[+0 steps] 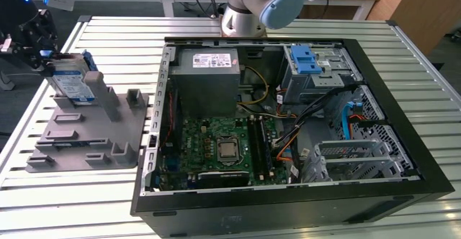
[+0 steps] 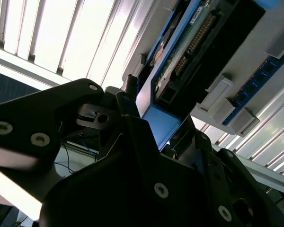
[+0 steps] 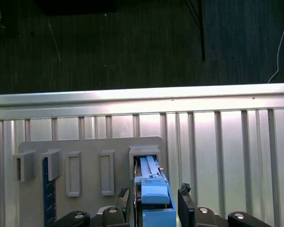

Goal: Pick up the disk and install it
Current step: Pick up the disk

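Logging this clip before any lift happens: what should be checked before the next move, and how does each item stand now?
1. Disk upright in the grey holder: ok.
2. Claw centred over the disk's blue rail, first wrist view: ok.
3. Grip closed on disk: not yet.
4. Case open, inside reachable: ok.
5. Silver cage free of cables: cannot tell.
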`<state>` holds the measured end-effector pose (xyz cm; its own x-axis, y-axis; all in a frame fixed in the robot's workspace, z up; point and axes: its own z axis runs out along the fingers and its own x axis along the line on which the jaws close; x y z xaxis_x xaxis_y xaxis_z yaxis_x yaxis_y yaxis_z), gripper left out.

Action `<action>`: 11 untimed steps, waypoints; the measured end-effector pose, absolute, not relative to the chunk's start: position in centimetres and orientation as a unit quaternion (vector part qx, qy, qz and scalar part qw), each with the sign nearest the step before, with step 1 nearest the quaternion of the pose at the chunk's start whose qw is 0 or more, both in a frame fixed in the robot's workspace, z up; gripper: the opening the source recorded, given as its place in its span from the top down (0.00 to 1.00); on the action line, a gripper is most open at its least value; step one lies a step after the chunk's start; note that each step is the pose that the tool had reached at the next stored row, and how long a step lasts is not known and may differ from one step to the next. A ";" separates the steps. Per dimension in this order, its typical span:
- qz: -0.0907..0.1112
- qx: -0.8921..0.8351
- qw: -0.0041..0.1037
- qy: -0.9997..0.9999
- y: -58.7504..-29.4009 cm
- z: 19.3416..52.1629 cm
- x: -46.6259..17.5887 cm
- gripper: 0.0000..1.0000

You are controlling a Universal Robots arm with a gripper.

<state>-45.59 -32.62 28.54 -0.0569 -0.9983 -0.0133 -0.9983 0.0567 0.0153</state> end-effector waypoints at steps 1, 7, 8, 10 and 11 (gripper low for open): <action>-0.010 0.687 0.000 -0.727 -32.6 28.5 -45.6 0.48; -0.010 0.687 0.000 -0.727 -32.6 28.5 -45.7 0.48; -0.010 0.687 0.000 -0.727 -32.6 28.5 -45.7 0.48; -0.010 0.687 0.000 -0.727 -32.6 28.5 -45.7 0.48; -0.010 0.687 0.000 -0.727 -32.6 28.5 -45.7 0.48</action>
